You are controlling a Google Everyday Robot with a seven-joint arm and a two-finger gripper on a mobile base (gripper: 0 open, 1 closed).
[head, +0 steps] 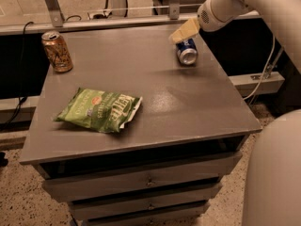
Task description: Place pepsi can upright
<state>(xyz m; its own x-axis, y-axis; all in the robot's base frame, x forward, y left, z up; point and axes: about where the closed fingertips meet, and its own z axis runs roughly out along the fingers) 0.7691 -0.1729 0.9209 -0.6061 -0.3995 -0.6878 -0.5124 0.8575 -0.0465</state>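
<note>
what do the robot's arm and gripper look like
The arm is a thick, cream-white tube with a rounded wrist joint and a round patch of small holes. Its gripper, above the dark-blue aluminium pepsi can at the far right of the grey table, looks flat, wedge-shaped and pale yellow. A thin pale cable hangs beneath the arm.
</note>
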